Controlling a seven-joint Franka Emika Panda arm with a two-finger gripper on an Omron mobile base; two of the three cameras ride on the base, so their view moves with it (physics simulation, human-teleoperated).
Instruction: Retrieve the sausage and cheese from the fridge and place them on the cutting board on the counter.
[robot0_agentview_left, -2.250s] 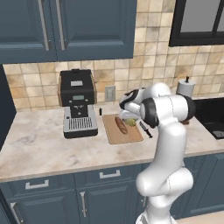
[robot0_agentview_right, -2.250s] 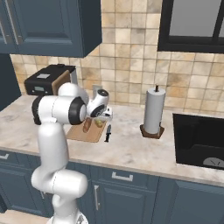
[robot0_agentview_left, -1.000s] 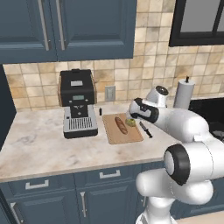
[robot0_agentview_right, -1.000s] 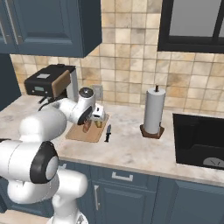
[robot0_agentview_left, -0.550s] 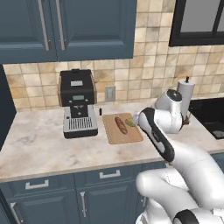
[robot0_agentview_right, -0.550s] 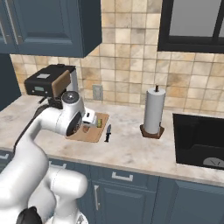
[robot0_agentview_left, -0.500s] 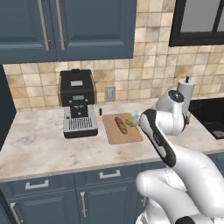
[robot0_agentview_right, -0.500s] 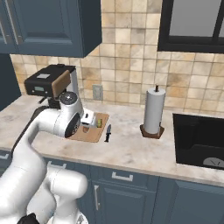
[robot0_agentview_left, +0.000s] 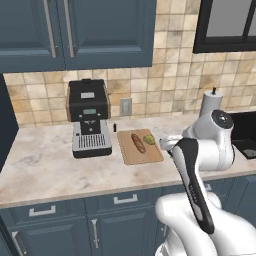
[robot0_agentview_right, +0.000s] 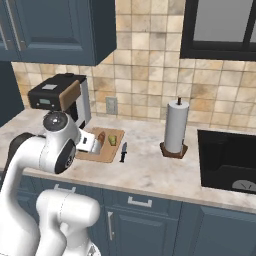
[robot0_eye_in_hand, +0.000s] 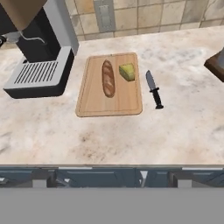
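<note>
A: Where are the task items lying?

B: The sausage (robot0_eye_in_hand: 108, 78) and the cheese (robot0_eye_in_hand: 127, 72) are both lying on the cutting board (robot0_eye_in_hand: 110, 103), which is resting on the surface (robot0_eye_in_hand: 131, 135). The cheese is sitting at 3 o'clock of the sausage, just beside it.

A: What is lying nearby?

B: A knife (robot0_eye_in_hand: 153, 89) is lying at 3 o'clock of the board, a coffee machine (robot0_eye_in_hand: 37, 52) at 9 o'clock.

A: Pincer state?

B: The pincer is standing wide, holding nothing.

Even, bright rendered light, soft faint shadows, no glare; slightly coarse, blurry textures throughout.
</note>
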